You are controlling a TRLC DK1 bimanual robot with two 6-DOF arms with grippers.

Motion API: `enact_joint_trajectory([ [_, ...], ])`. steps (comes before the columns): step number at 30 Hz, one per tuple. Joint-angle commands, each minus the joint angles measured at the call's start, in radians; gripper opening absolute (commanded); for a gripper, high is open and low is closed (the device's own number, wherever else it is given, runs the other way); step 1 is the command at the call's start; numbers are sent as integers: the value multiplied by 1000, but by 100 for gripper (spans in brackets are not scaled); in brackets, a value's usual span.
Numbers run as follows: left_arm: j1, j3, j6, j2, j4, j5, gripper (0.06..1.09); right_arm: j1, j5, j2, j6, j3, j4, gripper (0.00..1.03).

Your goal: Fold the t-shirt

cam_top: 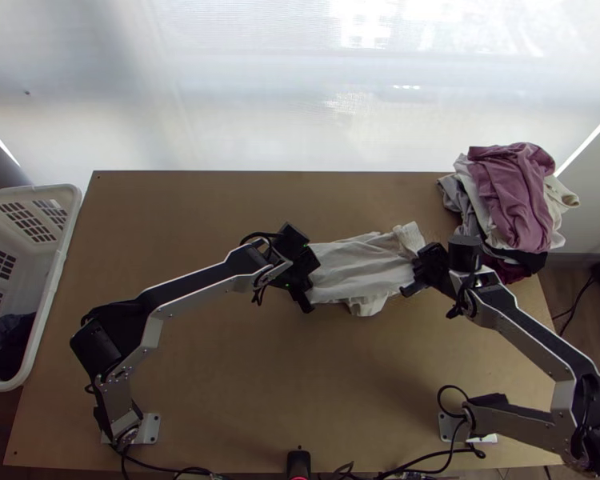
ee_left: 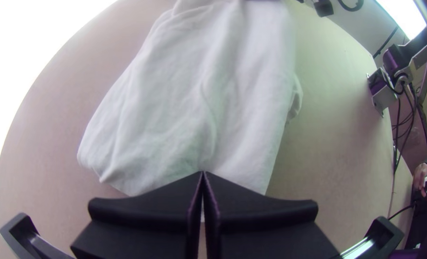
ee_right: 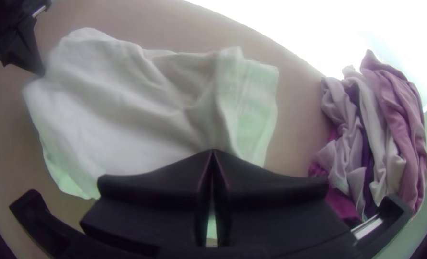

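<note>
Wood tbl (cam_top: 220,384), bright window (cam_top: 220,96) beyond; pale wall (cam_top: 592,192), brown flr (cam_top: 568,290) R.

the t-shirt (cam_top: 356,268) lies on the table (cam_top: 220,384), a clothes pile (cam_top: 512,192) behind right, a basket (cam_top: 50,296) left.

The white t-shirt (cam_top: 356,268) lies folded and wrinkled on the wooden table (cam_top: 220,360).

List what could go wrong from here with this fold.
The left gripper and right gripper seem to pinch opposite ends of the t-shirt, so pulling them apart might make an end slip out.
Creases run across the cloth and could get folded in.
The pile of clothes sits close to the right gripper, which might snag it if it swings outward.
</note>
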Motion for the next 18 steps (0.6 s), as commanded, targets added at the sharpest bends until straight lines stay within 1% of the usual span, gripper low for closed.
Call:
enact_joint_trajectory([
  [1,7,10,0,-6,0,-3,14,-76,-5,-117,-3,-30,-40,3],
  [4,16,30,-6,-27,-10,-3,14,-100,-7,-169,0,-4,-89,3],
  [8,34,72,-9,-64,-34,-3,14,-79,-8,-221,28,49,-144,3],
  [13,67,129,-37,-78,-36,-8,14,61,-7,-203,97,115,-149,3],
  [15,71,127,-32,-58,-26,-36,15,125,-5,-180,123,134,-146,3],
  [18,71,112,-29,-50,-25,-48,15,212,9,-160,135,154,-147,3],
])
